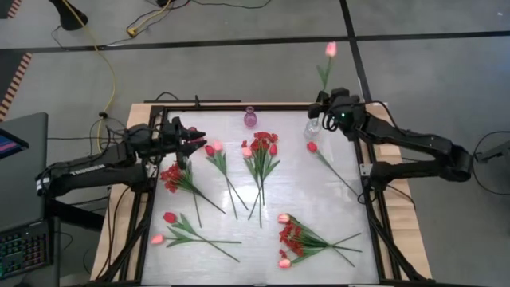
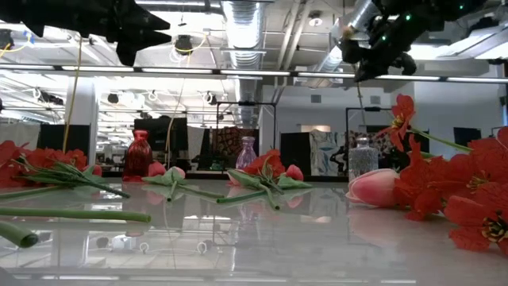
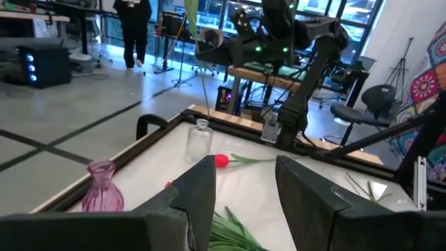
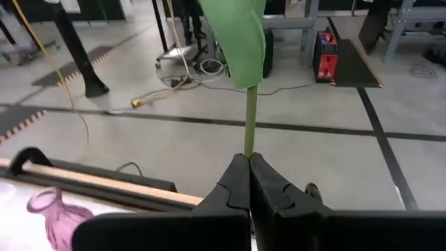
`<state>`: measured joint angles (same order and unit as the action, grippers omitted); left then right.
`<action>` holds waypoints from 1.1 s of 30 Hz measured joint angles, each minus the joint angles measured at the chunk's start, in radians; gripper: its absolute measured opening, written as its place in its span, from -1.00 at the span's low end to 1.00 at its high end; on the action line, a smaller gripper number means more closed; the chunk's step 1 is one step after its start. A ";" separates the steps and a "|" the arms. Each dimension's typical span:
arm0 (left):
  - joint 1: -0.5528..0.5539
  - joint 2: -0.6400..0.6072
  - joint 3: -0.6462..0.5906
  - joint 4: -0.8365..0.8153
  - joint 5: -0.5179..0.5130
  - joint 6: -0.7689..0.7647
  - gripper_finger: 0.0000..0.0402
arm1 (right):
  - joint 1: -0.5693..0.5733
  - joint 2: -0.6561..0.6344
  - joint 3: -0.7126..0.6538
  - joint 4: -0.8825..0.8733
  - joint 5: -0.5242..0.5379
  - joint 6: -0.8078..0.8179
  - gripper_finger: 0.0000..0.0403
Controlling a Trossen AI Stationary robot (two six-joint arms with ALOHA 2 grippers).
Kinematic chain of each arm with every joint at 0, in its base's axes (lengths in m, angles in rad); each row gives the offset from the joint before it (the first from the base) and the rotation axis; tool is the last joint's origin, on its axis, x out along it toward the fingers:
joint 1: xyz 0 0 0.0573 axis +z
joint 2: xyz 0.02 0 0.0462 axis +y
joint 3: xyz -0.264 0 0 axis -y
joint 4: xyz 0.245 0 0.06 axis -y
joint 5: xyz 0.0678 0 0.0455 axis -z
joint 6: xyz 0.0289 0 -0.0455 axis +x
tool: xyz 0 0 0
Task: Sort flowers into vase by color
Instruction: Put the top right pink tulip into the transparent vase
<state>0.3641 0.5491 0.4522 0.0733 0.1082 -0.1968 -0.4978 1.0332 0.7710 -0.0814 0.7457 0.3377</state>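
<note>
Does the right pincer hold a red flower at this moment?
No. In the high view, the stem gripped by the right pincer ends in a light pink tulip bud, not a red one.

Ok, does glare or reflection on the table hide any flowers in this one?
High view: the table has only a soft sheen, and the flowers stand out plainly. Low view: the glossy top mirrors the ceiling lights and the flowers, yet the pink tulip reads fine. Right wrist view: the right pincer and its held stem are evenly lit, with no glare.
</note>
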 joint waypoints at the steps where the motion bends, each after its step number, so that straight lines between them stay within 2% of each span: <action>1: 0.000 0.000 0.000 0.001 0.001 0.001 -0.32 | -0.002 0.000 -0.012 0.014 0.000 0.000 -0.90; 23: 0.000 0.000 0.000 -0.024 0.002 0.036 -0.32 | -0.001 0.004 -0.149 0.180 0.016 0.011 -0.90; 33: 0.000 0.000 0.000 -0.031 0.002 0.039 -0.32 | 0.011 0.004 -0.152 0.190 0.015 -0.014 -0.90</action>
<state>0.3637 0.5495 0.4522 0.0427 0.1097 -0.1576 -0.4869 1.0370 0.6186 0.1086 0.7609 0.3238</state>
